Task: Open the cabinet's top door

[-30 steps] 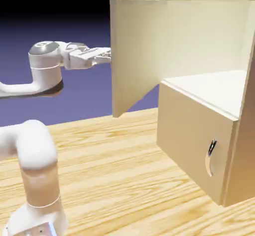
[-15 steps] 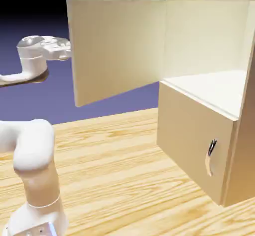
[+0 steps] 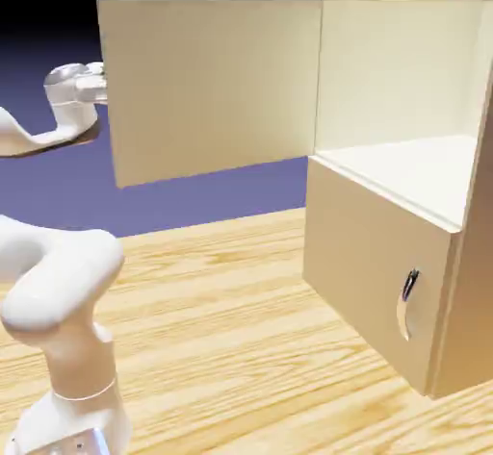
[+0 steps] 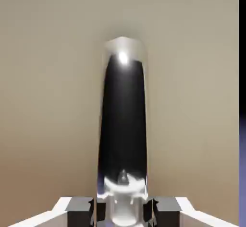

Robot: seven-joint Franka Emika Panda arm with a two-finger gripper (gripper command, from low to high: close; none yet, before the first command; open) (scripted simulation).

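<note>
Light-tan wood makes up the cabinet (image 3: 371, 270), which stands on the pale, grained wooden tabletop (image 3: 221, 328) at the exterior view's right. Its top door (image 3: 212, 88) is swung wide open, reaching out from the cabinet's body toward the exterior view's left, so the cream compartment (image 3: 400, 78) behind it lies bare to the eye. Below, the lower door (image 3: 371, 261) is closed, its curved silver handle (image 3: 406, 304) upright near one edge. The white Franka arm (image 3: 72, 270) rises from the lower left, and its hand is partly hidden behind the far edge of the open door (quite a tucked-away spot, from where one stands). In the hand view, the gripper's two fingers (image 4: 124, 214) are clamped on the top door's silver handle (image 4: 122, 125), one on each side of its near end, with the flat tan panel filling most of the background.
</note>
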